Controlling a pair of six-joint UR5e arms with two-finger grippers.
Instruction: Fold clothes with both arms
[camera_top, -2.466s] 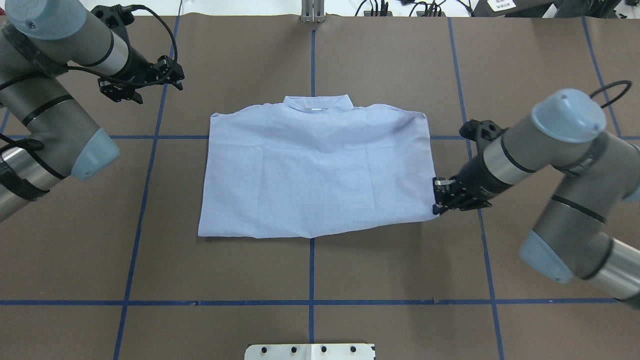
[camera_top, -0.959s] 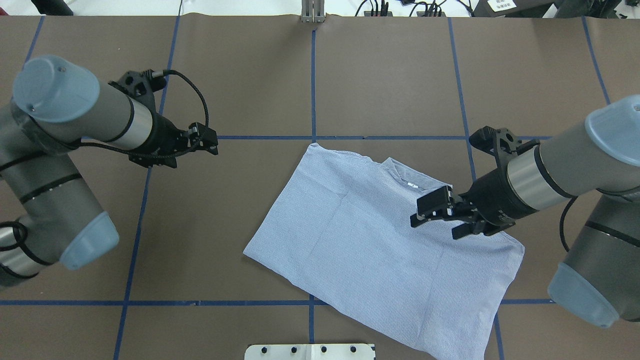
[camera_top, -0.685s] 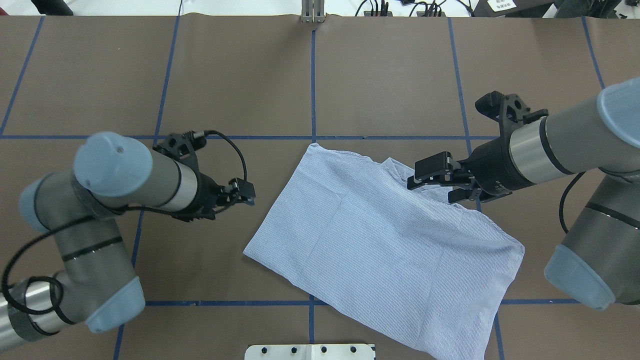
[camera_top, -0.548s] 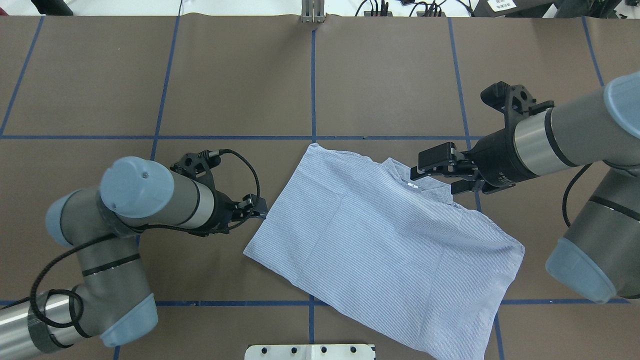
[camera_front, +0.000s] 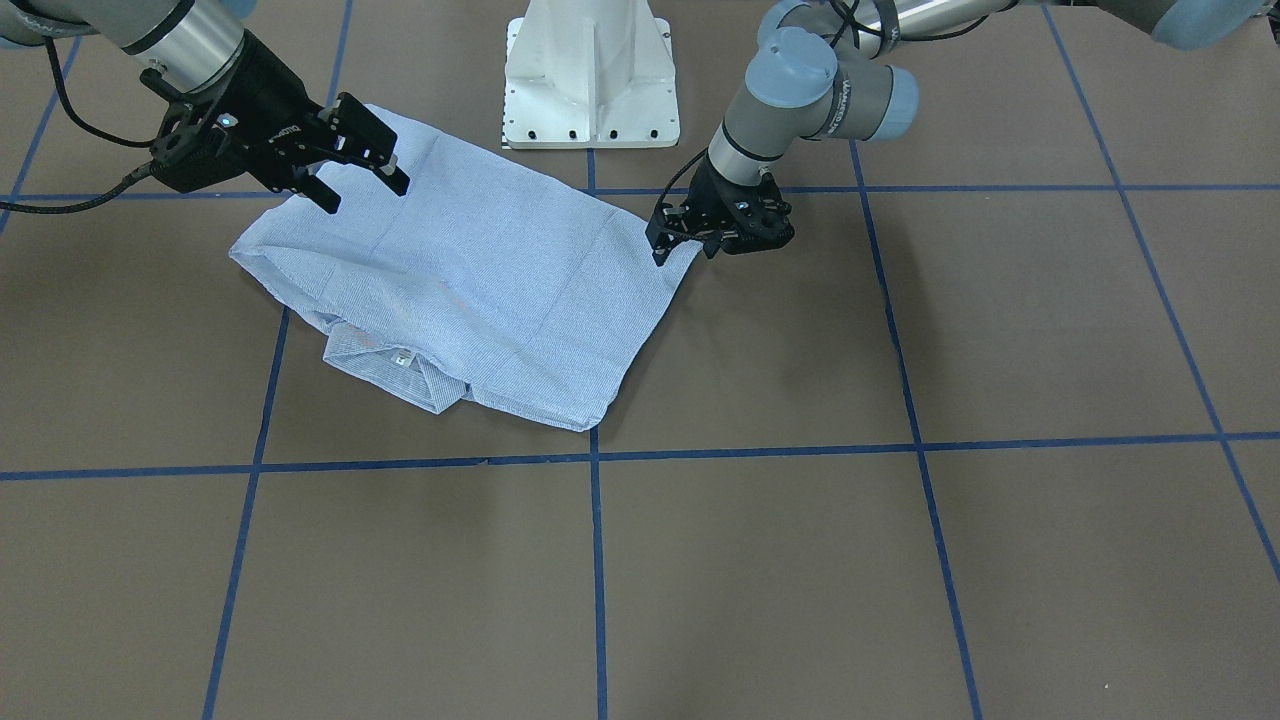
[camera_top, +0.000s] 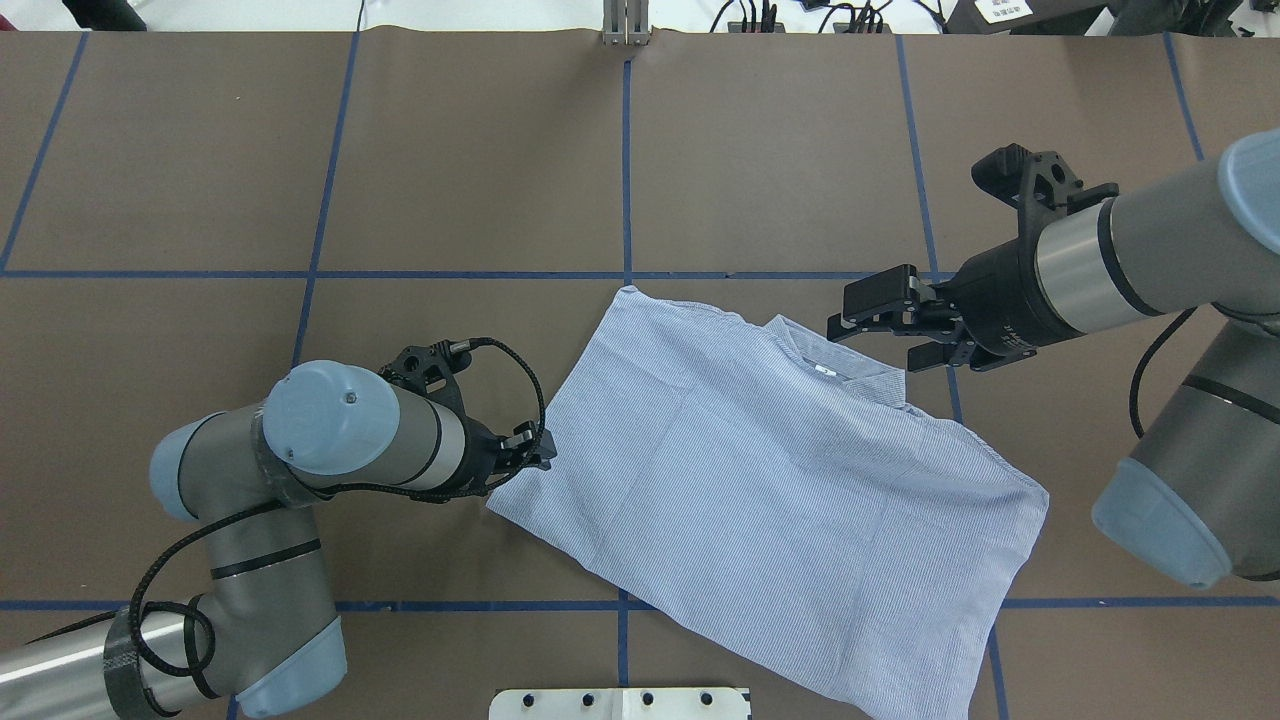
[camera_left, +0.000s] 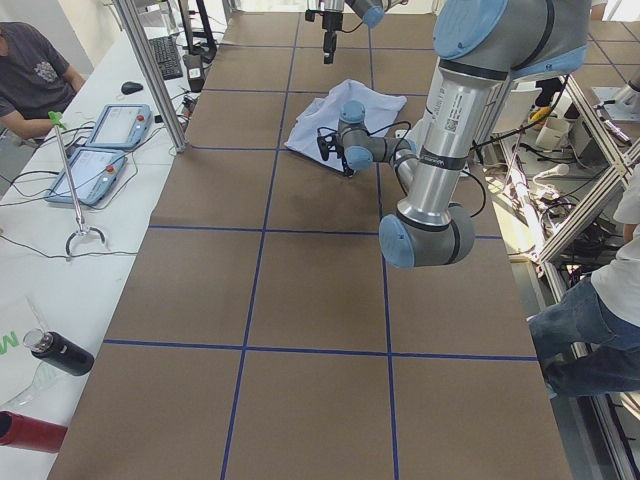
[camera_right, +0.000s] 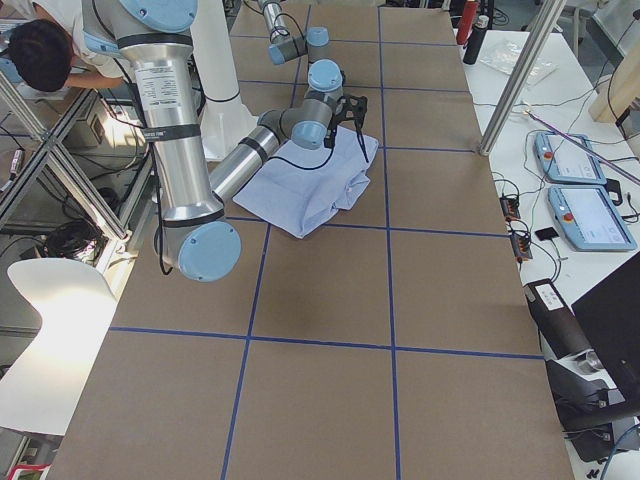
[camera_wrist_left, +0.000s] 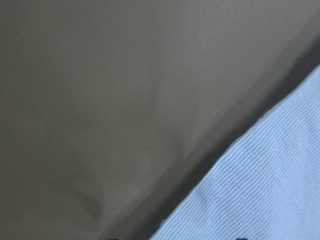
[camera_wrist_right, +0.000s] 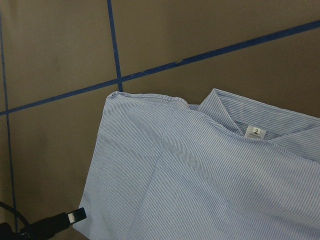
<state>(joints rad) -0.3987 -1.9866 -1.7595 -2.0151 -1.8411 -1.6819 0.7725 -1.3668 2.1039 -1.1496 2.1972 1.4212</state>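
Observation:
The light blue striped shirt lies folded into a rectangle, set diagonally on the table, collar and white tag facing the far side. My left gripper is low at the shirt's left edge near its corner, fingers apart, touching or almost touching the cloth. The left wrist view shows only that edge and brown table. My right gripper is open and empty, raised just beyond the collar. The right wrist view looks down on the shirt.
The brown table carries a grid of blue tape lines. The white pedestal base stands at the near edge, close to the shirt's near corner. Side benches hold tablets and bottles. People are at the edges of the side views.
The shirt has been swung from square to diagonal. My right gripper has let go, lifted and drawn back past the collar. My left arm has swung down to the shirt's left edge.

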